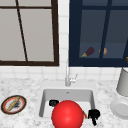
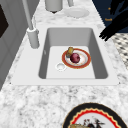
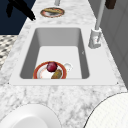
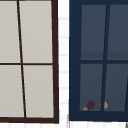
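In the front view a big red ball (image 1: pixel 67 114) sits before the sink (image 1: pixel 45 100) and hides much of the basin. My left hand (image 1: pixel 53 102) floats at the ball's upper left. My right hand (image 1: pixel 93 114) floats at its right, beside a sliver of orange plate rim (image 1: pixel 85 115). Neither holds anything. In the side views an orange-rimmed plate (image 2: pixel 85 61) lies in the basin with a dark red fruit (image 2: pixel 75 57) and a yellow-brown piece (image 2: pixel 70 50). A hand (image 2: pixel 112 25) with straight fingers hovers past the sink's front edge. Another hand (image 3: pixel 21 7), also straight-fingered, hangs off the counter's front.
The faucet (image 1: pixel 67 76) stands behind the basin. A dark-rimmed plate (image 1: pixel 13 104) with a long yellow-brown piece of food lies on the left counter. A white dish (image 1: pixel 121 108) and a grey pot (image 1: pixel 123 82) stand at the right. An eggplant (image 4: pixel 89 105) sits behind the blue cabinet's glass.
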